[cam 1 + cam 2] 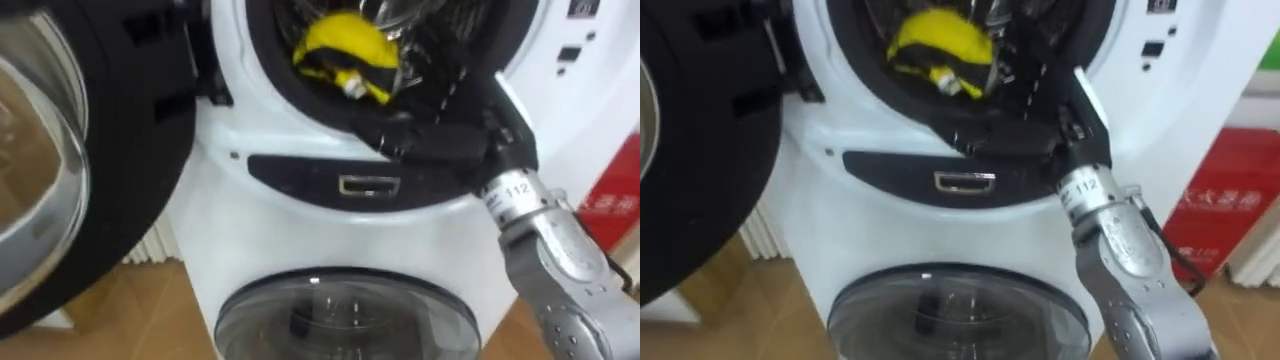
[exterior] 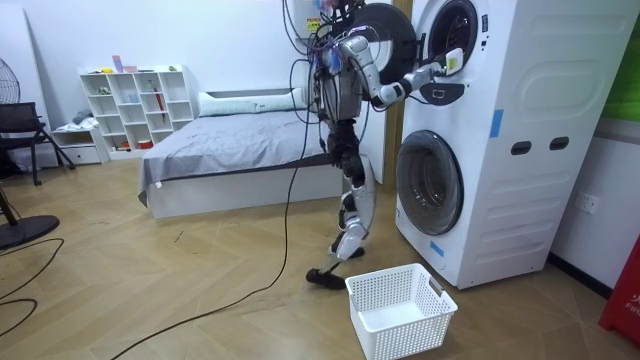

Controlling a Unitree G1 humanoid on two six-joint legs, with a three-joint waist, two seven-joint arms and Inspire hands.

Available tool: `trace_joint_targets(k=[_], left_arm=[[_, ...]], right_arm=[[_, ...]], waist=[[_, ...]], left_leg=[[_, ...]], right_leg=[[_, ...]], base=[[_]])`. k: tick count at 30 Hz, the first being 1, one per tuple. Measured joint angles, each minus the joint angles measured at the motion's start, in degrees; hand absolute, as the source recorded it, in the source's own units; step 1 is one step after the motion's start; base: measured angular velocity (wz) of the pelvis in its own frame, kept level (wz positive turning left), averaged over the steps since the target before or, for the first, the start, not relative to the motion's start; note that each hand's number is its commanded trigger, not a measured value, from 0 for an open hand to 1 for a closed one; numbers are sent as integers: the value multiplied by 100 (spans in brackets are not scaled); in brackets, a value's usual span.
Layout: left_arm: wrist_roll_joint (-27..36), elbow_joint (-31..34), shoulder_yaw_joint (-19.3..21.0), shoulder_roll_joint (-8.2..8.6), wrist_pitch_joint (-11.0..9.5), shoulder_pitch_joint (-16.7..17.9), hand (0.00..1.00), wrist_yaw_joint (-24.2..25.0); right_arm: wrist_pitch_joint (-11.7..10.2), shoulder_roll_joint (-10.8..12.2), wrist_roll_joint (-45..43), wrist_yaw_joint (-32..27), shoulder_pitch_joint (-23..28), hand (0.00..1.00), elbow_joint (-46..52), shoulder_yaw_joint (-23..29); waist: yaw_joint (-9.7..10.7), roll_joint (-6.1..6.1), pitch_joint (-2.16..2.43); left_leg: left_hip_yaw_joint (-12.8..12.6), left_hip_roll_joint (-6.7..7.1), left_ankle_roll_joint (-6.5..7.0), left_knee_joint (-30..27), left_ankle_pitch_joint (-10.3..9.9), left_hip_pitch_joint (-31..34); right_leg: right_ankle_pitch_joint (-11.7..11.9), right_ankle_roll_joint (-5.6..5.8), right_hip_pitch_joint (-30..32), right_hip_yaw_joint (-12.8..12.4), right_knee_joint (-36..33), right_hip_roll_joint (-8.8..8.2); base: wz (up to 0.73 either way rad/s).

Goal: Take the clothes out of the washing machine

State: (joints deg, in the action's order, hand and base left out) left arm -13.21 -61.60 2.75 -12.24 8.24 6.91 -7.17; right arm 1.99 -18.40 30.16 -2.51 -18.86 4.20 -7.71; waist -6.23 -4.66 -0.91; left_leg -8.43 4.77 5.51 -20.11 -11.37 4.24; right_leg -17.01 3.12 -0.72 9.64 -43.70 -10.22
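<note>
The robot stands upright close against a stacked pair of white machines (image 2: pixel 520 120), with a white basket (image 2: pixel 400 310) on the wood floor just beside its feet. Lowest in the eye views is the lower machine's round glass door (image 1: pixel 345 315), which is closed. Above it a dark panel with a silver handle (image 1: pixel 368 185) runs across the white front. The upper machine's black-rimmed door (image 1: pixel 110 150) hangs swung open on the robot's left. The right arm rises from the lower right, and the right hand (image 1: pixel 445 138) lies on the bottom edge of the open upper drum, just above the panel. It is dark against the dark seal, but its fingers are wide open and hold nothing. The yellow garment (image 1: pixel 345 45) sits bunched farther back inside the drum, above and to the left of the hand and apart from it.
</note>
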Motion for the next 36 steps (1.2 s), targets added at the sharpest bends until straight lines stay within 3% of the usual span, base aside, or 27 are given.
trace_joint_targets(k=[1,2,4,6,7,8,9,15,23,27,36], left_arm=[[4,-8,-70,-30,-7,-39,0,1],[-31,-4,-100,-78,-25,-126,0,-10],[-84,35,-122,-125,-67,-142,0,-32],[-113,-12,-167,-122,-34,-66,0,-25],[-159,-17,-216,-114,7,12,0,-3],[-163,-18,-249,-111,17,136,0,9],[-156,-23,-248,-111,18,254,0,11],[-230,-15,-177,-64,67,487,0,75],[-267,3,-177,-2,66,493,0,114],[-267,97,-171,62,49,483,0,110],[-270,118,-43,143,-12,589,0,107]], right_arm=[[0,2,-2,-3,1,0,-58,4],[7,5,-53,-23,1,0,-147,31],[64,14,-278,-101,13,0,-141,50],[119,14,-386,-56,16,0,-141,51],[127,21,-382,-62,18,0,-141,51],[157,21,-338,-76,55,0,-141,50],[174,22,-296,-65,55,0,-137,48],[188,10,-95,-59,54,0,-92,70],[318,27,37,-235,54,0,204,-14],[607,23,32,-417,45,0,471,-18],[829,-28,-2,-805,23,0,840,16]], waist=[[10,43,-6],[9,87,-4],[20,105,-11],[133,106,-10],[140,115,-14],[197,145,28],[182,175,45],[283,255,53],[262,265,88],[256,263,108],[277,202,126]], left_leg=[[49,-23,25,7,-44,-83],[129,-93,87,52,-78,-143],[136,-216,75,125,-10,-137],[136,-223,110,140,-11,-149],[119,-197,131,148,-27,-178],[127,-189,146,153,-41,-228],[128,-167,128,208,-53,-278],[271,-176,82,259,-11,-267],[282,-239,-2,384,65,-278],[310,-241,-34,489,129,-292],[459,-239,-91,547,205,-204]], right_leg=[[142,11,60,-2,-94,28],[115,5,160,-26,-65,137],[-64,-64,470,-19,512,373],[7,-147,631,-35,1439,542],[354,-214,695,-133,2040,643],[686,-294,658,-261,2281,726],[838,-295,630,-317,2405,745],[1028,-288,486,-174,2714,766],[1135,-371,441,-162,2922,848],[1155,-384,436,-141,2954,860],[1149,-431,454,14,3016,857]], base=[[0],[6],[3],[0],[12],[5],[0],[10],[0],[3],[9]])
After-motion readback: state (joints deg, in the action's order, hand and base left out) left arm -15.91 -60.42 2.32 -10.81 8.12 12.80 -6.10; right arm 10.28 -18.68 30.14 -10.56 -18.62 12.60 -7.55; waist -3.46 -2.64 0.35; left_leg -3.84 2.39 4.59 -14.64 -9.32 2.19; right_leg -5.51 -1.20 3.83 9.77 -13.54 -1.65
